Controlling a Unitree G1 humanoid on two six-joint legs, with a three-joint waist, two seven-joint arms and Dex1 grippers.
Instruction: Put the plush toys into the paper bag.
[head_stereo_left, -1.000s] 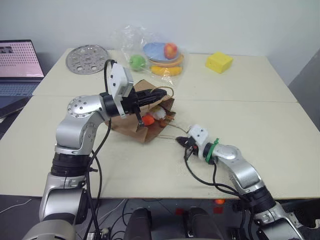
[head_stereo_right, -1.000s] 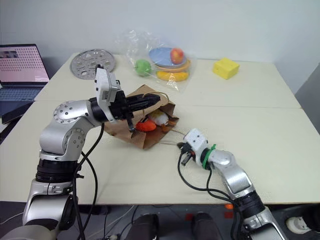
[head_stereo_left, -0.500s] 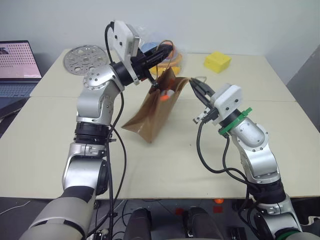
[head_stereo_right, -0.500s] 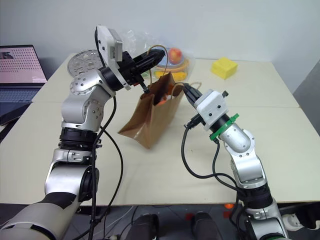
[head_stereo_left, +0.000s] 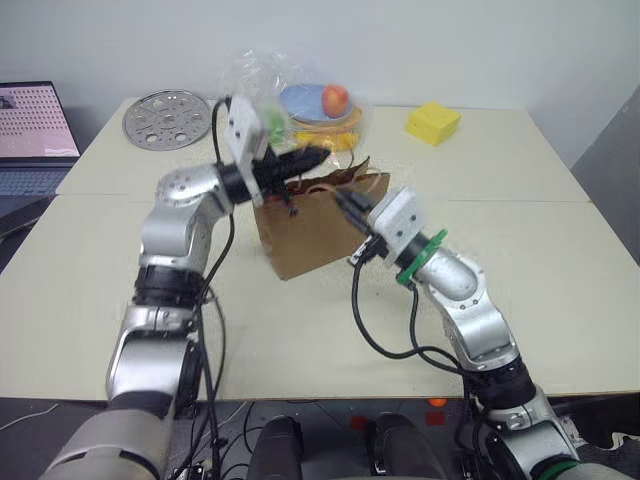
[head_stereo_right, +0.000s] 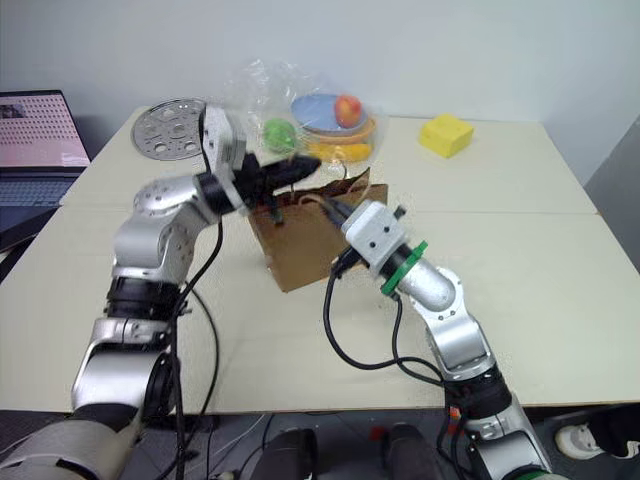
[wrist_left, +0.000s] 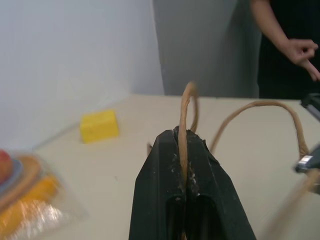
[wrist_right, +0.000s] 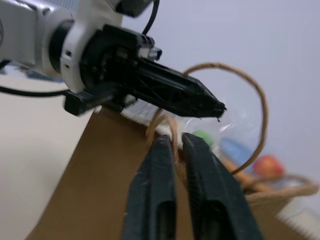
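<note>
Beige surface (head_stereo_left: 560, 260): two pale tabletops pushed together under a plain light wall; a laptop (head_stereo_left: 35, 125) sits off the far left edge.
Person (wrist_left: 290, 45): an arm in dark clothing stands beyond the surface, seen in the left wrist view.
Paper bag (head_stereo_left: 310, 235): brown kraft, upright near the middle of the surface, mouth up, between the two arms.
Clear plastic bag (head_stereo_left: 300, 105): far centre, holding plates and fruit, just behind the paper bag.
Metal disc (head_stereo_left: 168, 112): perforated, far left.
Yellow block (head_stereo_left: 433, 123): far right, well apart from the bag.
Left pincer (head_stereo_left: 305, 158): clenched on a bag handle (wrist_left: 186, 120), the loop running up between its fingers.
Right pincer (head_stereo_left: 345, 203): at the bag's near rim; its fingers stand a narrow slit apart with a loop handle (wrist_right: 220, 75) just past the tips, and I cannot tell whether it grasps anything.
Plush toys: hidden from these views; presumably down inside the bag.
Step in hand: likely the close of the task, standing the loaded bag upright by its handles.
Next move: probably calls for letting go of the handle gently and drawing both arms clear so the bag stays upright.
</note>
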